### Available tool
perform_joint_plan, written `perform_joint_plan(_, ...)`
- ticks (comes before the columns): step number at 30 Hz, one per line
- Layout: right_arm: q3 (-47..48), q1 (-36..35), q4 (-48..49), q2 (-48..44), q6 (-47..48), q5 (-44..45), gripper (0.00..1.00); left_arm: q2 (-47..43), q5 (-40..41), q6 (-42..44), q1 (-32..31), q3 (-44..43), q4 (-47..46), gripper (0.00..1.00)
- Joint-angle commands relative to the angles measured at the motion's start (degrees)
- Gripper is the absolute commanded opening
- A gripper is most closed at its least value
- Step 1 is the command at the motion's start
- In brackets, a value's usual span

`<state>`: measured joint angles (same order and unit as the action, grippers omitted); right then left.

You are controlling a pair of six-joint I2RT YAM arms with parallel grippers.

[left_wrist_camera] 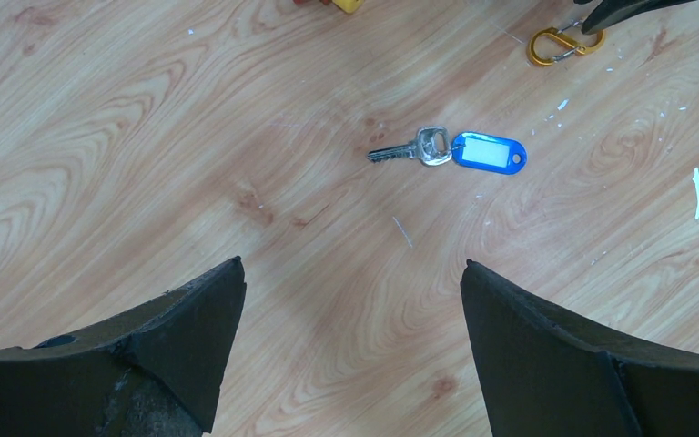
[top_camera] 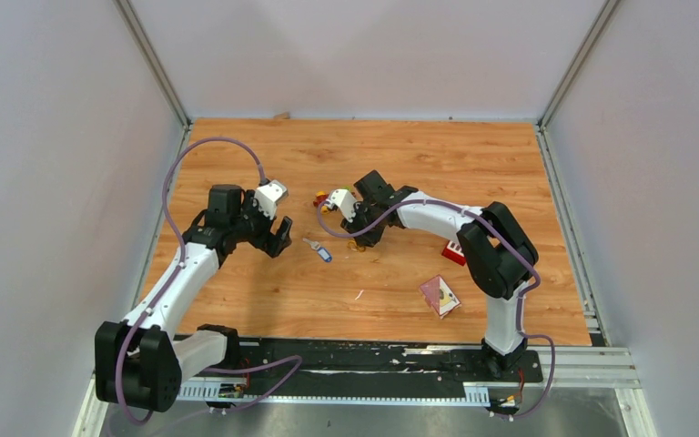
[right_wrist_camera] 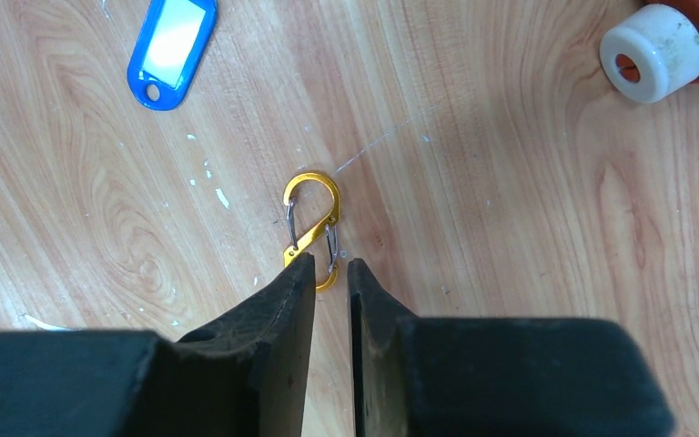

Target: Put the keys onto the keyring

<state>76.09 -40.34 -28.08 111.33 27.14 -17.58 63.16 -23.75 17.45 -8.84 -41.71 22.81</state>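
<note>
Brackets right end of the keyring [right_wrist_camera: 312, 234] with right gripper [right_wrist_camera: 332, 266], jaws narrow, grip unclear. Runs lengthwise leftward toward blue-tagged key [left_wrist_camera: 432, 147].

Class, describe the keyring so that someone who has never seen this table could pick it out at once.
On the wooden table, look near the middle, at the tips of the right gripper. There lies the keyring, a small gold S-shaped clip with wire gates; the nearby key is silver with a blue tag.
</note>
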Motion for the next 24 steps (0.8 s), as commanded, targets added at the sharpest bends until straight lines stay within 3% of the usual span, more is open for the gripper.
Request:
perform_joint_plan(1,0.35,0.16,0.73,-1.13,0.59,0.64,0.20,-0.62,-1.30,-0.73,0.31,-1.87,-2.34,0.95)
perform_joint_plan(24,-1.18,0.04,1.09,1.34,0.13,1.11,0.19,-1.90,-0.58,-0.34,0.32,-0.83,-2.13,0.95)
